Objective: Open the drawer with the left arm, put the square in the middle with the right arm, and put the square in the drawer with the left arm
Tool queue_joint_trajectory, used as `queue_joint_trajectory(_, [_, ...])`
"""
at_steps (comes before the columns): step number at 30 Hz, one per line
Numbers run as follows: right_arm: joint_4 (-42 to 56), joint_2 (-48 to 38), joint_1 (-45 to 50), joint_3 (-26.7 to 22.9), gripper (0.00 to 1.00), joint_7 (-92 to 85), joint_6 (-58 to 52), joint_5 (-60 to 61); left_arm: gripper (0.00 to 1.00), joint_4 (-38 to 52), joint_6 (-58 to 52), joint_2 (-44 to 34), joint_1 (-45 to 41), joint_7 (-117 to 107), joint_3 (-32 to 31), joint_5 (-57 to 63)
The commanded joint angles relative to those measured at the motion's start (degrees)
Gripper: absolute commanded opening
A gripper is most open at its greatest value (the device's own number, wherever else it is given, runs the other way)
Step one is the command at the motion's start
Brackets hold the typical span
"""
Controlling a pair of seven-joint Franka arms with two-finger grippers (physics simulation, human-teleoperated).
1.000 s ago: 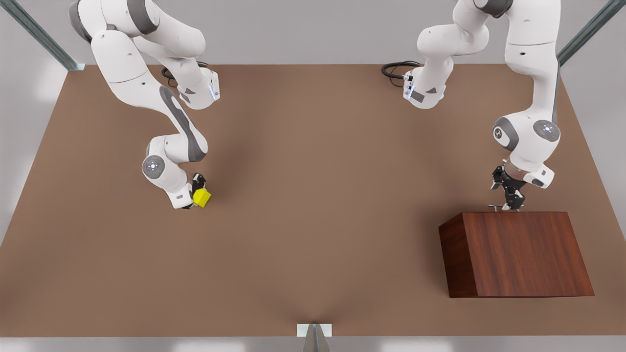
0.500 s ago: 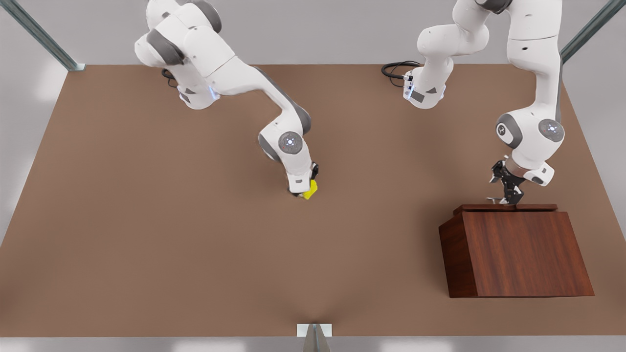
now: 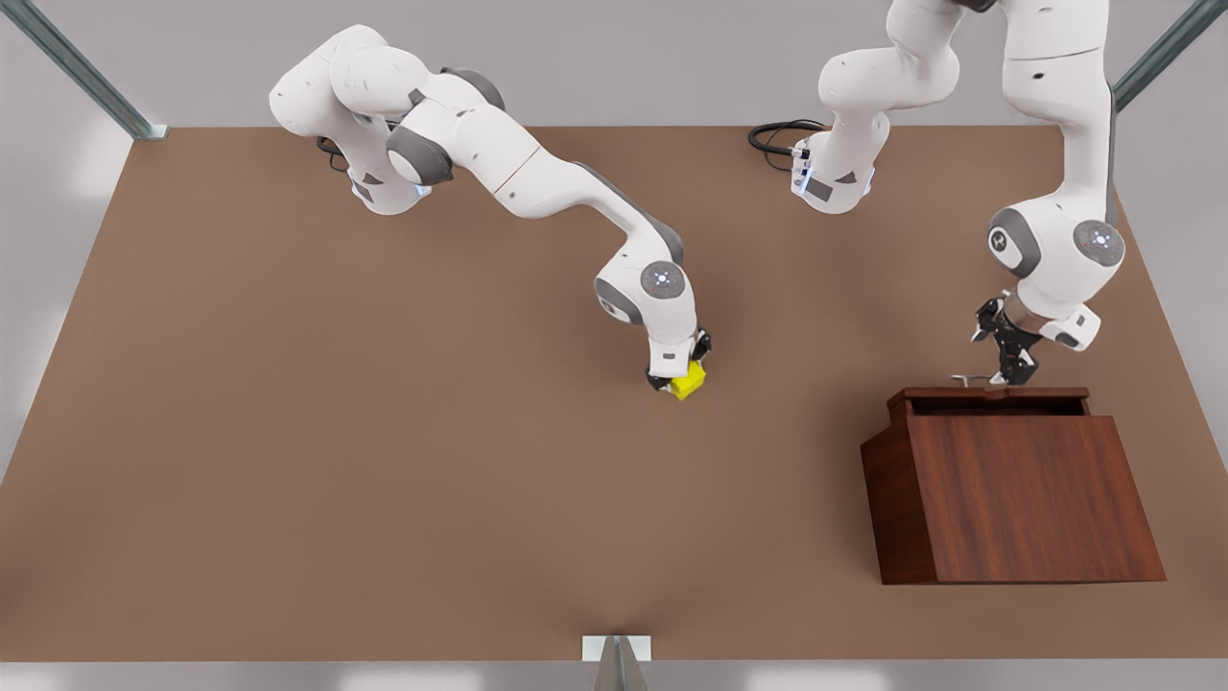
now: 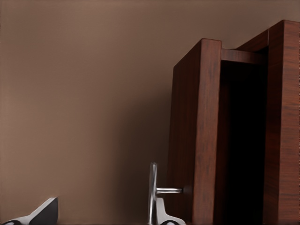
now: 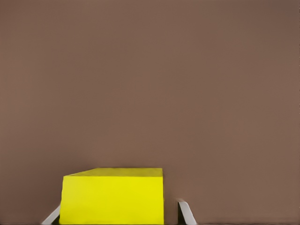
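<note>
— Where is the square [image 3: 688,382] from your seat?

— I see it near the middle of the table [image 3: 288,480], a little toward the front view's right. It sits at the tip of the right gripper [image 3: 674,383], low over the brown surface. In the right wrist view the yellow block lies just ahead of the camera, with bare tabletop beyond it.

— Is that claw clamped on it?

— I cannot tell. The gripper straddles the block, but I cannot make out whether it is pressing on it or whether the block is resting on the table.

— And the other arm?

— The left gripper [image 3: 1007,372] is on the front view's right, at the far side of the cabinet [image 3: 1036,499], pointing down at the drawer [image 3: 993,395]. The drawer is partly out, sticking past the cabinet's far edge, and I see a dark gap behind its front panel.

— What about the handle?

— The thin silver handle [image 3: 967,379] juts from the drawer front. In the left wrist view the bar lies right against one finger, while the other finger is well off to the side. I read that claw as spread wide, hooked on the bar rather than pinching it.

— How far is the square from the drawer?

— Well apart, with open table between them.
</note>
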Motion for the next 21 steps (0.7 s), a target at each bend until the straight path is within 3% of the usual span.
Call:
queue_joint_trajectory(1, [-0.2, -0.3, 0.0, -0.1, 1.00, 0.0, 0.0, 0.0, 1.00, 0.0, -0.1, -0.2, 0.0, 0.0, 0.1, 0.0])
queue_joint_trajectory(5, [-8.9, -17.4, -3.4, -0.3, 1.00, -0.5, -2.9, 0.2, 1.00, -0.1, -0.5, -0.4, 0.0, 0.1, 0.5, 0.1])
queue_joint_trajectory(7, [-26.3, -34.2, -11.3, -0.4, 1.00, -0.2, -2.9, 0.2, 1.00, -1.2, -0.9, -1.5, -0.1, 0.0, 1.0, 2.9])
queue_joint_trajectory(8, [-31.9, -42.3, -20.6, -0.2, 1.00, -0.7, -6.8, 0.1, 1.00, -1.8, -0.9, -1.6, -0.1, 0.0, 1.0, 2.9])
queue_joint_trajectory(9, [-31.8, -47.3, -29.9, 1.9, 1.00, -1.0, -20.8, 0.1, 1.00, -2.1, -0.9, -1.8, -0.1, 0.0, 1.0, 3.0])
queue_joint_trajectory(11, [-34.4, -54.8, -51.7, 8.3, 1.00, -10.7, -30.5, -0.9, 1.00, -2.2, -0.9, -1.9, -0.1, 0.0, 1.0, 3.0])
queue_joint_trajectory(14, [-35.7, -55.2, -65.0, 7.8, 1.00, -21.7, -29.9, -1.1, 1.00, -4.1, -0.9, -2.9, -0.2, -0.2, 1.0, 3.0])
queue_joint_trajectory(21, [-26.8, -53.3, -66.1, 6.4, 1.00, -21.0, -34.1, -0.8, 1.00, -6.9, -3.4, -6.5, -0.5, -0.7, 1.0, 3.0])
